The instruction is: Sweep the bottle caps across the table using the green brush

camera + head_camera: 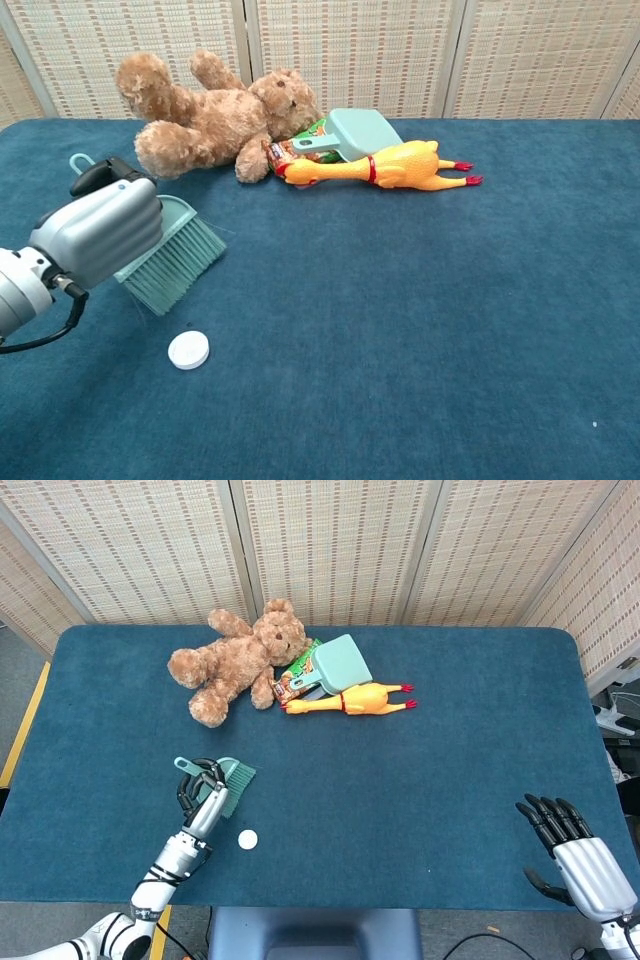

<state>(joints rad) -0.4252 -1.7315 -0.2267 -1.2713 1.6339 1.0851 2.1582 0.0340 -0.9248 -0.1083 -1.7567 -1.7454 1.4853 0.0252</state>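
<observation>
Head view: the green brush (232, 783) is grasped by the left hand (200, 798) near the front left of the desk (450, 780), bristles pointing to the right, and one white bottle cap (247, 839) is seen lying just beside and nearer than the bristles, apart from them. The right hand (570, 850) is held empty at the front right corner, fingers spread. One cap, one brush, one teddy bear (235, 660), one rubber chicken (347, 700), one green dustpan (338, 664) and one snack packet (295, 680) are counted. Chest view: the brush (172, 262) is seen gripped by its handle in the left hand (95, 235), raised and tilted, with the cap (189, 350) lying in front of the bristles and untouched. A sweep could be missed if the bristles are passed above or behind the cap; if they are pressed too hard on the soft desk cover, the cap could be flipped or flicked off the near edge. The right hand is not shown here.
</observation>
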